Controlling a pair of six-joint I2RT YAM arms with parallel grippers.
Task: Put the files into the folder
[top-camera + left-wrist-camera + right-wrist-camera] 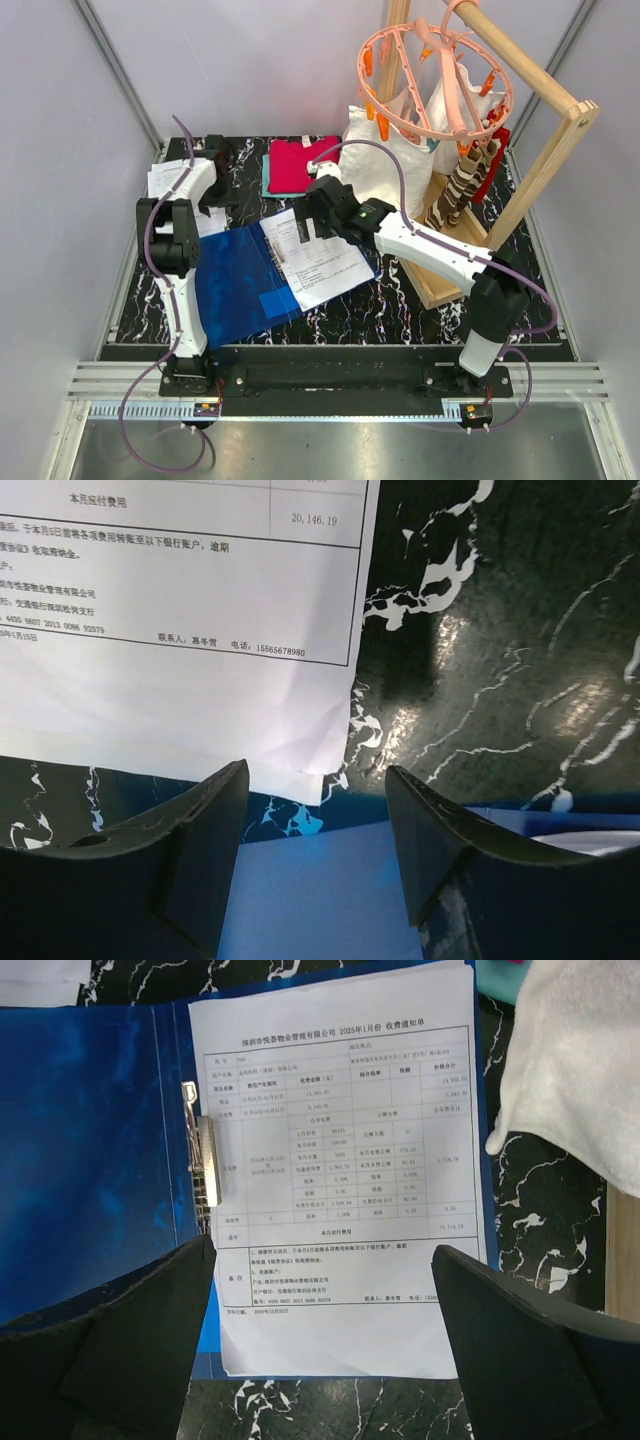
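**Right gripper** [322, 1252]: the black fingers are spread wide with nothing between them, above a white printed sheet [340, 1160] of the files. This sheet lies flat on the 3 o'clock half of the opened translucent blue plastic folder [90, 1140], just beside the metal spine clip [205, 1155]. At 6 o'clock the sheet's edge passes beyond the folder onto the black, white-veined marble-patterned table [330, 1410]. At 1 o'clock a white cloth bag [575, 1060] lies just beside the sheet's edge; whether they touch cannot be told.

**Left gripper** [315, 770]: the fingers are parted and empty. A second printed sheet [180, 610] is seen at 11 o'clock, a folder edge at 6 o'clock and bare table from 12 to 3 o'clock.

In the top view, further white sheets [165, 182] at 10 o'clock of the folder are partly hidden by the left arm. Both grippers' finger bases are cut off by the wrist frames.
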